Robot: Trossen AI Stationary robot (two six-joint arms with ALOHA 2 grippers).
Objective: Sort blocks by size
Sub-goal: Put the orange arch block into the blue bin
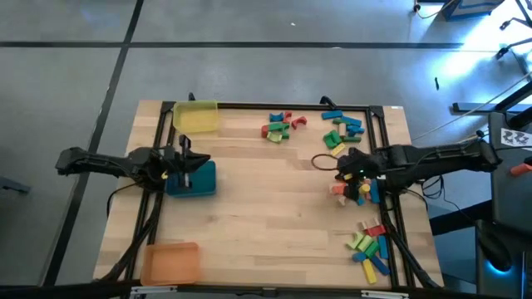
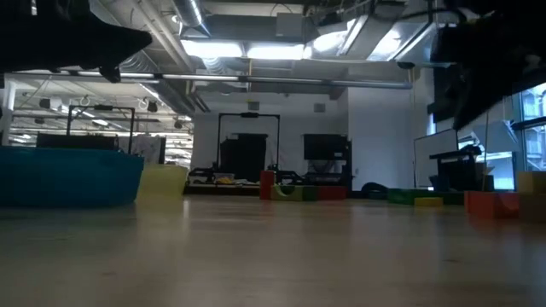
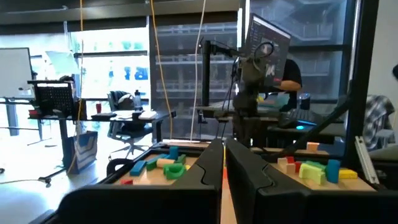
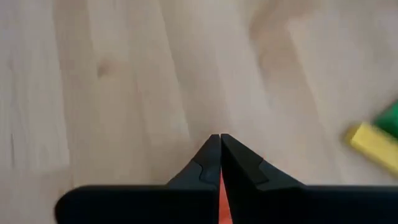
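The blocks lie in several groups on the wooden table: at the far middle (image 1: 278,126), at the far right (image 1: 342,129), under my right wrist (image 1: 359,193) and at the near right (image 1: 370,249). My left gripper (image 1: 184,166) is shut above the blue tray (image 1: 199,181); its fingers point level toward the table's right (image 3: 222,155). My right gripper (image 1: 342,172) is shut and points down at bare wood (image 4: 220,138). A yellow block (image 4: 372,144) and a green one (image 4: 392,119) lie off to one side of it.
A yellow tray (image 1: 197,116) stands at the far left and an orange tray (image 1: 170,262) at the near left. A dark cable loop sticks out from my right arm. The table's middle is bare wood. A person sits behind the right arm (image 3: 287,73).
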